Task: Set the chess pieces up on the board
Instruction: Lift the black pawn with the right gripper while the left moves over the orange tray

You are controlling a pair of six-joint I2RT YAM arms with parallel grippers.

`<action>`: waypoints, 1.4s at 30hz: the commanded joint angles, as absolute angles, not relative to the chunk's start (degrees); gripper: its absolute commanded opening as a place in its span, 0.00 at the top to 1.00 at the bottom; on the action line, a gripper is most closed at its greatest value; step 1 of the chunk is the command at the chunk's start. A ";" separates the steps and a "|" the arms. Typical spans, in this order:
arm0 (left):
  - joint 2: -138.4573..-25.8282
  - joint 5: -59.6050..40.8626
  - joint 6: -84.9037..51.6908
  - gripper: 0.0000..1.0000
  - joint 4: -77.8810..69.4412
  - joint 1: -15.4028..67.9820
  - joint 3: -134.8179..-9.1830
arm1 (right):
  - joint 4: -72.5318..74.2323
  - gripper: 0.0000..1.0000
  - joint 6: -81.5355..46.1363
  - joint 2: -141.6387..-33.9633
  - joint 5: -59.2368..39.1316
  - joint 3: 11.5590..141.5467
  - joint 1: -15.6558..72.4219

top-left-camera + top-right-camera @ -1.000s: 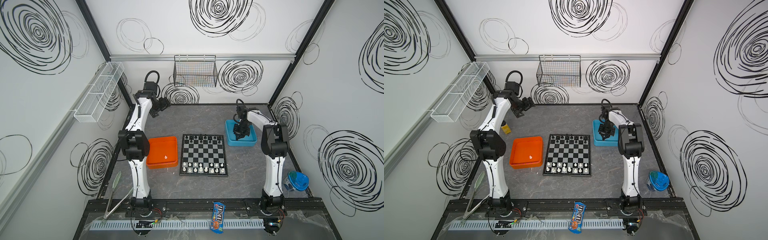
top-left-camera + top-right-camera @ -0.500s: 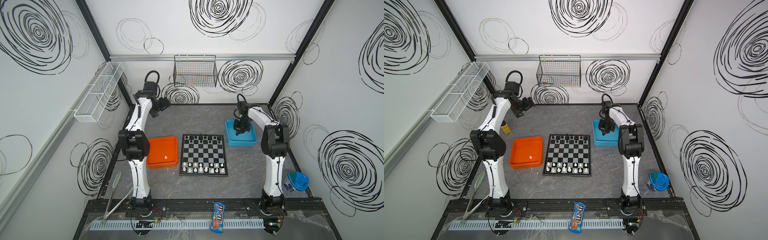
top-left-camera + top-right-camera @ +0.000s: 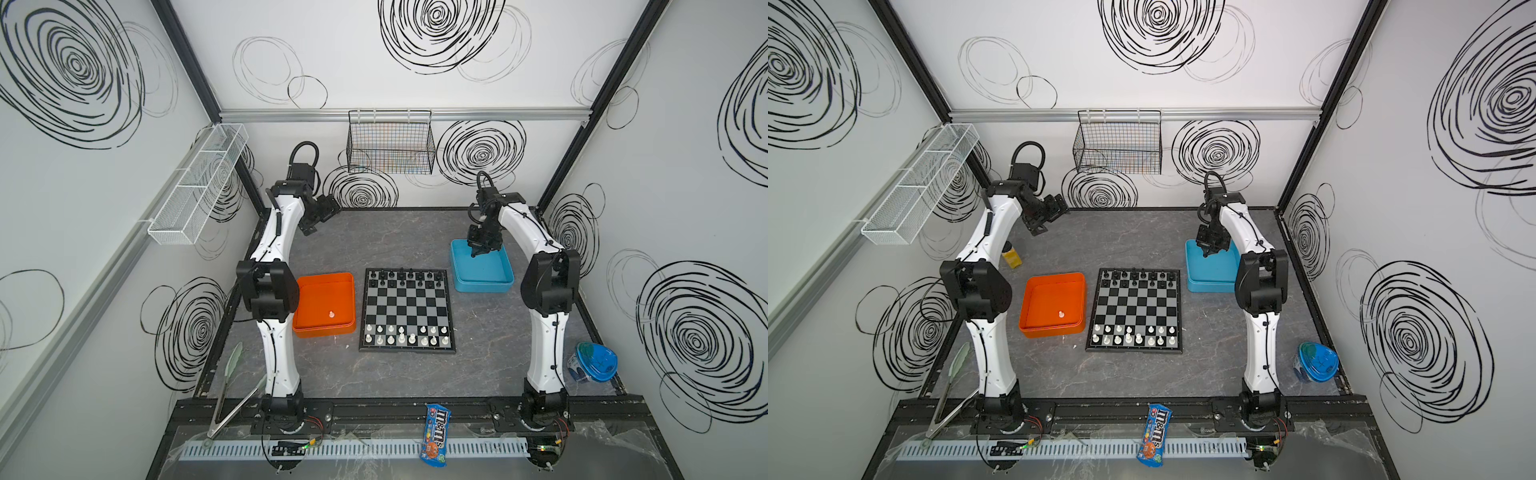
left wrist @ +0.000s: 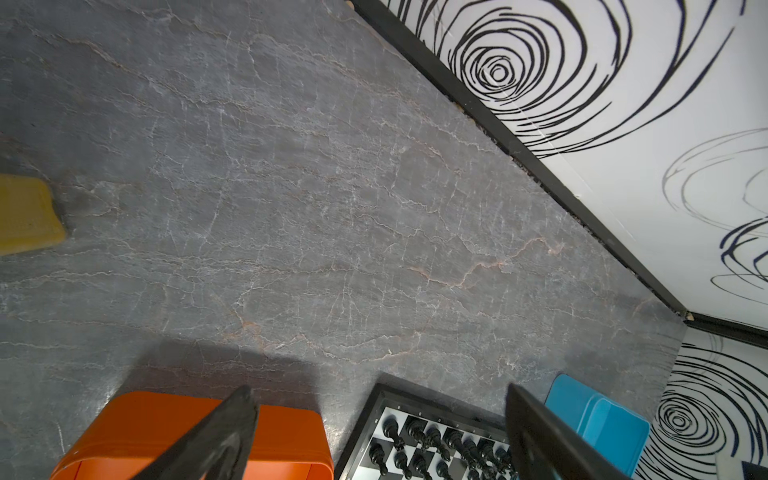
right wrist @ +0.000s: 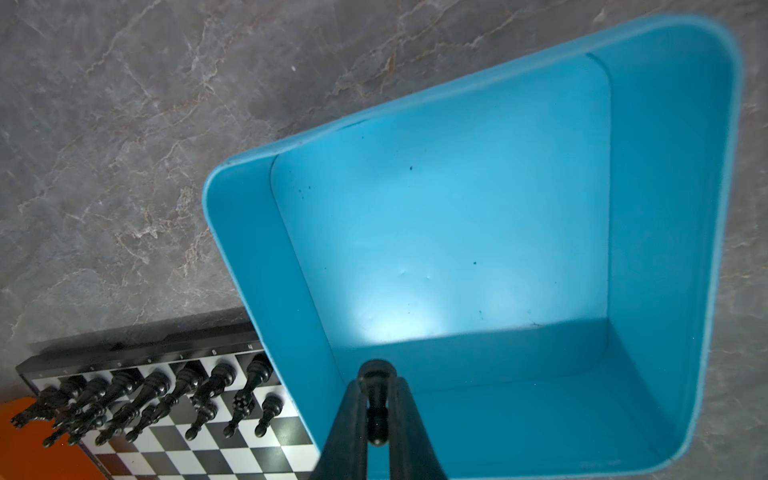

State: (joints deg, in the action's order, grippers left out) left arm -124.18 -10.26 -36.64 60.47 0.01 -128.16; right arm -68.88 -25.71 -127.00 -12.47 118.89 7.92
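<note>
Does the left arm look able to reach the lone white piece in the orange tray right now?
Probably yes. The white piece sits alone and uncovered in the orange tray on that arm's side; the left pincer is open, empty, raised over bare table behind the tray, nothing between.

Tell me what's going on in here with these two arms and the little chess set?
Two robot arms are setting up a chess set. The right gripper is shut on a black chess piece above the blue tray, which otherwise looks empty. The left gripper hangs open and empty over the table at the back left. On the board, black pieces line the far two rows and white pieces the near two. One white piece sits in the orange tray beside the board.
</note>
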 commanded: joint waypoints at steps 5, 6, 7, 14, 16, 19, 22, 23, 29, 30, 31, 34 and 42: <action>-120.55 -8.08 -35.69 0.04 63.09 0.74 -127.82 | -71.94 0.88 -27.08 -123.37 -14.34 119.39 14.11; -120.26 -7.94 -35.54 0.04 63.19 0.86 -127.67 | -71.92 0.87 -27.38 -123.32 -14.71 119.73 14.84; -120.04 -7.83 -35.51 0.04 63.26 0.96 -127.47 | -71.96 0.87 -27.71 -123.35 -14.93 120.00 15.43; -116.18 -3.35 -34.31 0.04 64.75 3.40 -125.19 | -71.98 0.87 -27.48 -122.75 -15.26 121.44 19.06; -114.63 -2.28 -33.95 0.04 64.95 4.18 -123.85 | -71.90 0.87 -26.95 -122.23 -14.63 121.35 19.70; -111.86 0.10 -33.25 0.04 65.21 5.55 -121.23 | -71.85 0.87 -25.99 -121.70 -14.15 121.50 20.64; -108.13 2.95 -32.88 0.04 63.70 7.07 -116.62 | -71.81 0.87 -25.01 -121.00 -13.90 121.48 21.16; -106.28 3.39 -32.79 0.04 62.14 7.65 -113.93 | -71.80 0.87 -24.65 -120.82 -13.62 121.47 21.30; -94.24 4.68 -32.59 0.04 48.75 9.85 -92.74 | -67.15 0.86 -22.86 -117.37 -11.30 115.63 22.99; -92.69 4.87 -32.44 0.04 46.98 10.15 -89.84 | -65.38 0.86 -22.73 -116.43 -11.52 113.85 23.09; -91.47 5.08 -32.23 0.04 45.85 10.41 -87.95 | -64.45 0.86 -22.55 -115.79 -11.66 112.51 23.18; -88.46 5.02 -29.87 0.04 42.29 11.34 -83.14 | -60.63 0.86 -21.78 -113.29 -11.97 107.12 23.30; -86.48 5.81 -24.79 0.04 39.76 14.41 -79.17 | -55.77 0.85 -19.71 -111.90 -11.88 101.44 25.33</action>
State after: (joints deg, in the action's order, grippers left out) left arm -89.01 4.12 -27.51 43.33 12.32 -80.29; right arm -57.89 -21.34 -112.55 -13.08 101.60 24.08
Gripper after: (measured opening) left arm 0.959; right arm 0.146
